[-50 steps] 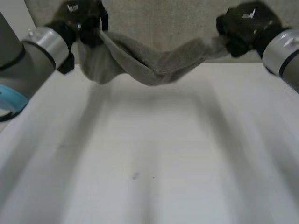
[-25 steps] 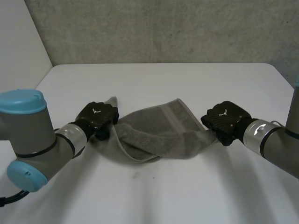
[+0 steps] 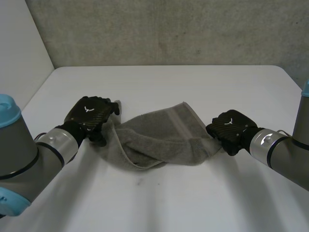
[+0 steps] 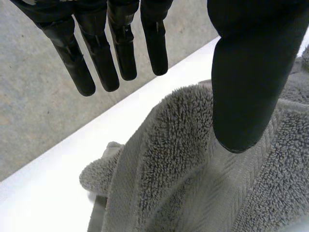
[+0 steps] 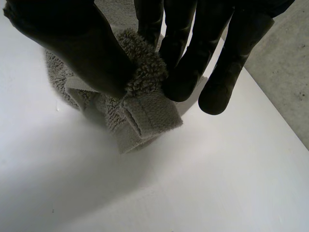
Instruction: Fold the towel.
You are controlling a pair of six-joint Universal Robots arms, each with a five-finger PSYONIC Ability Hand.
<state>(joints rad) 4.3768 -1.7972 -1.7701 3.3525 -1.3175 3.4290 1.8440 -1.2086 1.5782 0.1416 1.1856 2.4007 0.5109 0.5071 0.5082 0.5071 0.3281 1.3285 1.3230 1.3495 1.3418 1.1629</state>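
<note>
Towel lies crumpled on the table between my two hands.
My left hand is at its left end, fingers straight and spread wide of the thumb, gripping nothing. My right hand pinches the towel's right corner between thumb and fingers.

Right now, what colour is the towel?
Plain grey-brown, no printed pattern; the towel shows best in the left wrist view.

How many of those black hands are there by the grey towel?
2. The left hand is open at the towel's left end; the right hand pinches the towel's right corner.
</note>
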